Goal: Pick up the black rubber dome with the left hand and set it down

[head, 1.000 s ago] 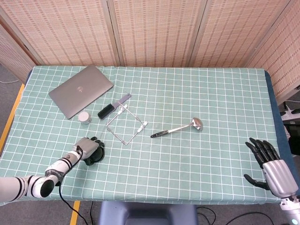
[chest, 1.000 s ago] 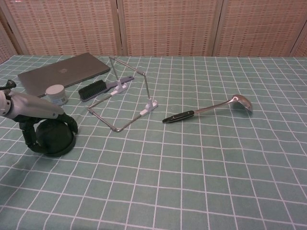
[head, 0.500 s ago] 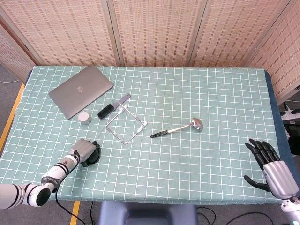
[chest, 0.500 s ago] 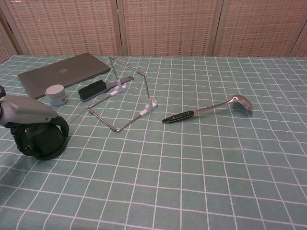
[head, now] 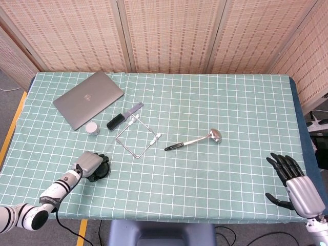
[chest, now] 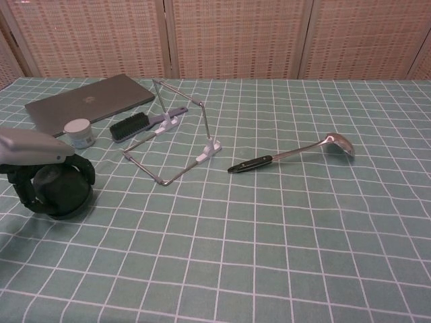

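Observation:
The black rubber dome (head: pixel 101 169) (chest: pixel 62 192) sits near the table's front left corner. My left hand (head: pixel 88 162) (chest: pixel 30 155) covers it from above, its dark fingers curled down round both sides and gripping it. Whether the dome's base touches the cloth I cannot tell. My right hand (head: pixel 296 185) shows only in the head view. It hangs off the table's front right corner, holding nothing, with its fingers spread.
A closed grey laptop (head: pixel 88 99) (chest: pixel 87 101) lies at the back left. In front of it are a small white jar (head: pixel 93 127) (chest: pixel 79 132) and a black brush (head: pixel 119 120) (chest: pixel 135 126). A wire frame (head: pixel 155 137) (chest: pixel 210 149) and a ladle (head: pixel 195 140) (chest: pixel 296 155) lie mid-table.
My left hand has carried the dome a little to the left and toward the table's near edge. The right hand has barely moved.

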`<state>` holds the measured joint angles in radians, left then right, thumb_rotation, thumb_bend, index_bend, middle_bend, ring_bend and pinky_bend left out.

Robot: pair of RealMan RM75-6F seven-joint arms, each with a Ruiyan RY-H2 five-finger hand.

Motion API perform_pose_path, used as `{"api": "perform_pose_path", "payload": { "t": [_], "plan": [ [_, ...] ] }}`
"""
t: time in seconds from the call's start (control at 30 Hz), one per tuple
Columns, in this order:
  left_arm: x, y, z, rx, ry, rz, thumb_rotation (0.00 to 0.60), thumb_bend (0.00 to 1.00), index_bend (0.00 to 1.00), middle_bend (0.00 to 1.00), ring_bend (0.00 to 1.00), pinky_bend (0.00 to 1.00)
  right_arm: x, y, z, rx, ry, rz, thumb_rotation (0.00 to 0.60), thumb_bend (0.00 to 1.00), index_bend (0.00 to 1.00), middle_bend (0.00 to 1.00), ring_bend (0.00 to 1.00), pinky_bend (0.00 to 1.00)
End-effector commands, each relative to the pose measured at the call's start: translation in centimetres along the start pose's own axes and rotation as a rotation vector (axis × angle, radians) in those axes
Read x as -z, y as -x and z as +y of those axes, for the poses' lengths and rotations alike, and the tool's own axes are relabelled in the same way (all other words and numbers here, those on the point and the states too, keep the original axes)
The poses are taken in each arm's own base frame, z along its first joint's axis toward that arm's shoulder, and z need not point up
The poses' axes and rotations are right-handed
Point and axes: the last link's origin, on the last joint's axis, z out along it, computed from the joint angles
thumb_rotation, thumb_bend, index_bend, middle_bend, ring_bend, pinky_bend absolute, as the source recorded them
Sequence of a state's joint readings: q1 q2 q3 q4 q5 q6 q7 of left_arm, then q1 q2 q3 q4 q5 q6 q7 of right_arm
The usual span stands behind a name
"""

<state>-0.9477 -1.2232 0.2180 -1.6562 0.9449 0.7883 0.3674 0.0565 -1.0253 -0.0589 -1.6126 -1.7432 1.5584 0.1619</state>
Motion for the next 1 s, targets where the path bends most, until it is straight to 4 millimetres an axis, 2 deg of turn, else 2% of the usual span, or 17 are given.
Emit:
{"api": "perform_pose_path", "payload": {
  "t": [0.03,0.13,0.27,0.4,0.5,0.53,0.57,0.77,0.87,1.0],
  "plan": [
    [0.2,0.2,-0.7,0.021,-0.004,0.011,0.6,0.33,0.75,0.81,0.57,0.68,0.0,0.0,0.0,0.0,0.0,0.0,0.6,0.11,0.0,0.0,0.0,0.0],
    [0.3,0.3,-0.9,0.042,-0.001,0.03,0.6,0.33,0.76,0.82,0.58,0.68,0.0,0.1,-0.1,0.001,0.001,-0.004,0.6,0.11,0.0,0.0,0.0,0.0],
    [0.7,-0.6,-1.2,0.122,0.013,0.134,0.6,0.34,0.77,0.83,0.58,0.69,0.0,0.2,-0.1,0.001,0.0,-0.007,0.6,0.11,0.0,0.0,0.0,0.0],
    [1.3,-2.2,-1.8,0.424,0.051,0.375,0.6,0.34,0.77,0.85,0.6,0.7,0.0,0.1,-0.1,0.0,0.002,-0.004,0.6,0.11,0.0,0.0,0.0,0.0],
    [1.4,-2.3,-2.9,0.825,0.099,0.503,0.6,0.34,0.77,0.86,0.61,0.7,-0.1,0.1,0.0,-0.002,0.004,-0.005,0.6,0.11,0.0,0.0,0.0,0.0],
    [1.4,-2.4,-3.2,0.963,0.118,0.516,0.6,0.34,0.77,0.86,0.61,0.7,-0.1,0.2,0.0,-0.002,0.005,-0.005,0.6,0.11,0.0,0.0,0.0,0.0],
    [1.5,-2.6,-3.9,1.177,0.147,0.538,0.6,0.34,0.77,0.86,0.61,0.7,-0.1,0.2,0.0,0.0,0.006,-0.008,0.6,0.11,0.0,0.0,0.0,0.0],
    [2.2,-4.4,-4.9,1.729,0.31,0.481,0.6,0.4,0.78,0.86,0.61,0.69,-0.4,0.6,-0.1,0.006,0.008,-0.021,0.6,0.11,0.0,0.0,0.0,0.0],
    [2.4,-4.9,-4.9,1.907,0.387,0.433,0.6,0.4,0.78,0.86,0.61,0.67,-0.4,0.7,-0.1,0.01,0.01,-0.022,0.6,0.11,0.0,0.0,0.0,0.0],
    [1.8,-4.6,-4.9,1.876,0.4,0.369,0.6,0.4,0.78,0.87,0.61,0.68,-0.3,0.6,-0.2,0.007,0.01,-0.021,0.6,0.11,0.0,0.0,0.0,0.0]
  ]
}}
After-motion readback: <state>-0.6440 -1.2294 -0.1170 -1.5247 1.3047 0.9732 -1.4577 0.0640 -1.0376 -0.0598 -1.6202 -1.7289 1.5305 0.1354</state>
